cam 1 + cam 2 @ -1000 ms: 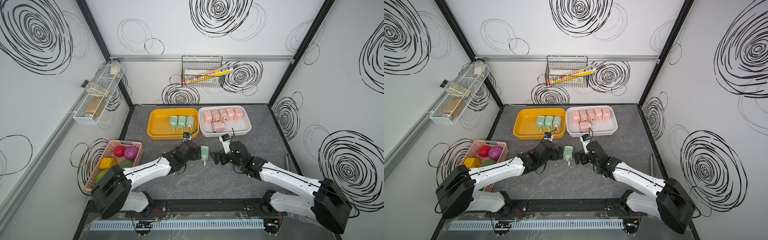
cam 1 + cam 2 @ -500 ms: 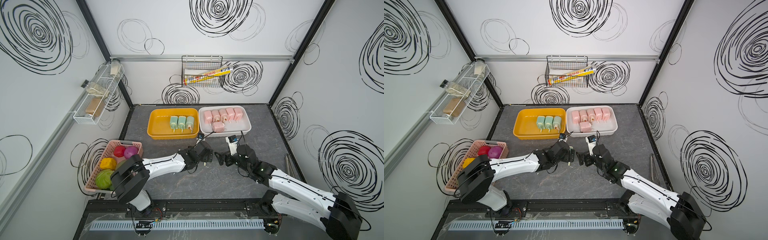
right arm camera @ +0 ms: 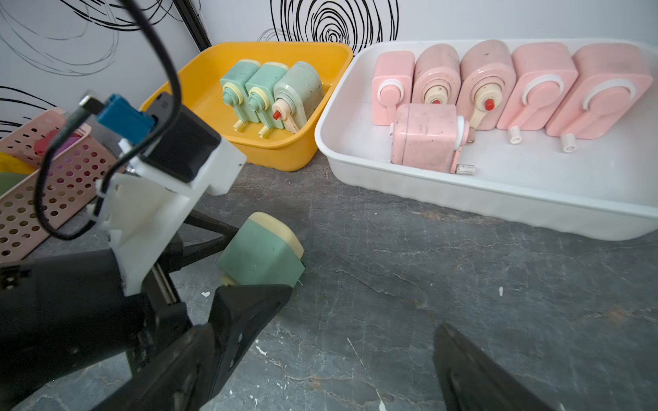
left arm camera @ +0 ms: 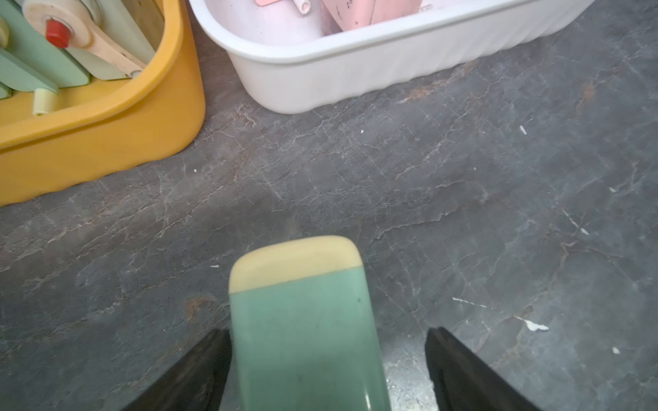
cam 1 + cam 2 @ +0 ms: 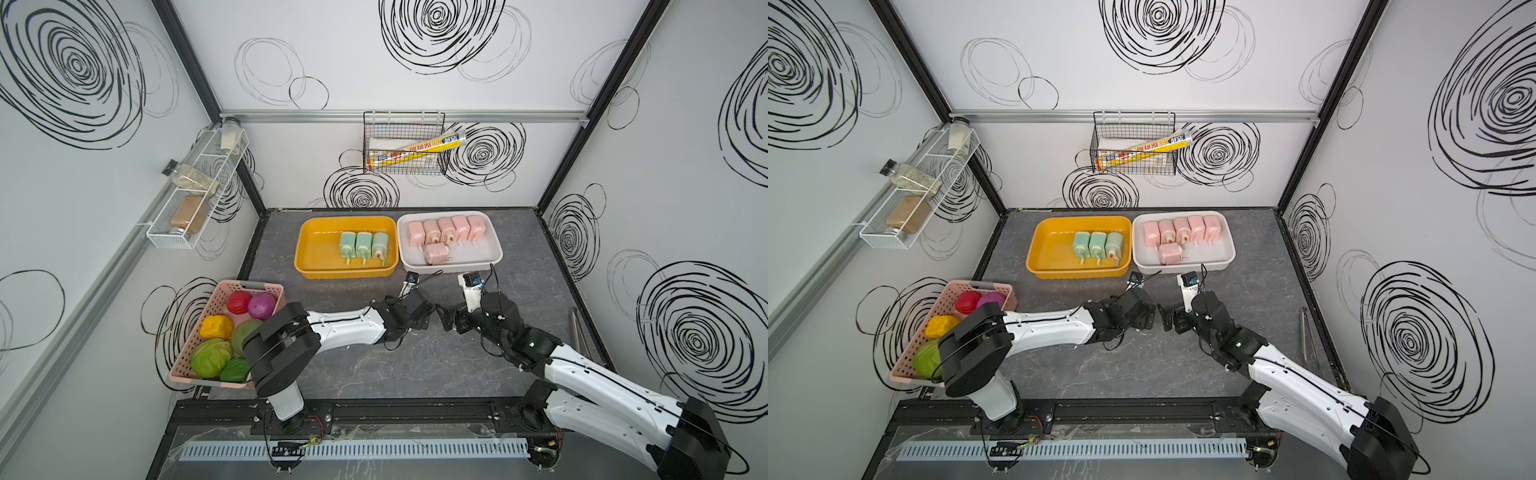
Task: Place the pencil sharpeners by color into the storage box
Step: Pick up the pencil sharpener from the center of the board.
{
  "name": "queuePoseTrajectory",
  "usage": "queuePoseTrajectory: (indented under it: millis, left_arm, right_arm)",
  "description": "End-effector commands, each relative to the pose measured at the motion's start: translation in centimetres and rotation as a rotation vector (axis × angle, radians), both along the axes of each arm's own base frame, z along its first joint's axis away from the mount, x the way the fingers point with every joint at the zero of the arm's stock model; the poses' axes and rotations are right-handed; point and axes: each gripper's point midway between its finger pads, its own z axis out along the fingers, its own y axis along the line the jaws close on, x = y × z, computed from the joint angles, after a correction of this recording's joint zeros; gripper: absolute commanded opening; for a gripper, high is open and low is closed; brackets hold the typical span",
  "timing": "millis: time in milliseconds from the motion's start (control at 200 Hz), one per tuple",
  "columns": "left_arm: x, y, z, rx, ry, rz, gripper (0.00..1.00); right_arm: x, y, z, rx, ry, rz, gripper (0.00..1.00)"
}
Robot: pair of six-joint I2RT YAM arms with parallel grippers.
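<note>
One mint green pencil sharpener [image 4: 302, 320] with a cream end lies on the dark table between the fingers of my left gripper [image 4: 327, 332]. One finger touches its side and the other stands apart, so the gripper is open around it. The right wrist view shows the same sharpener [image 3: 263, 256]; in both top views the left gripper [image 5: 424, 318] hides it. My right gripper [image 3: 363, 309] is open and empty just beside it [image 5: 446, 320]. Three green sharpeners [image 5: 363, 245] lie in the yellow box [image 5: 305, 257]. Several pink sharpeners [image 5: 446, 230] lie in the white box [image 5: 494, 253].
A pink basket [image 5: 224, 291] of toy fruits stands at the table's left edge beside the left arm. Thin metal rods [image 5: 579, 332] lie along the right edge. A wire basket [image 5: 405, 141] hangs on the back wall, a wire rack [image 5: 195, 199] on the left wall.
My left gripper moved right over the green sharpener, which now lies between its fingers, and the fingers have narrowed. The right gripper backed off a little to the right.
</note>
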Motion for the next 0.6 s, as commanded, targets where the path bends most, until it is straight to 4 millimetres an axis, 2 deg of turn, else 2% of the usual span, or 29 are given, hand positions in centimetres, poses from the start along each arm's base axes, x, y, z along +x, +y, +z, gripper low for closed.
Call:
queuePoseTrajectory:
  millis: [0,225,400,595]
  left_arm:
    - [0.22,0.24,0.08,0.007,-0.026,0.014,0.85]
    - [0.57,0.13,-0.08,0.024,-0.028,0.022,0.74]
    - [0.82,0.53,-0.37,0.056,-0.031,0.040,0.72]
    - [0.79,0.51,-0.24,0.058,-0.031,0.037,0.60]
  right_arm:
    - [-0.03,-0.52,-0.52,-0.019,0.000,-0.008,1.00]
    - [-0.07,-0.49,-0.46,-0.018,0.002,-0.004,1.00]
    - [-0.25,-0.37,-0.41,-0.012,0.005,0.006,1.00]
    - [-0.65,0.24,-0.26,-0.001,0.002,0.051,1.00]
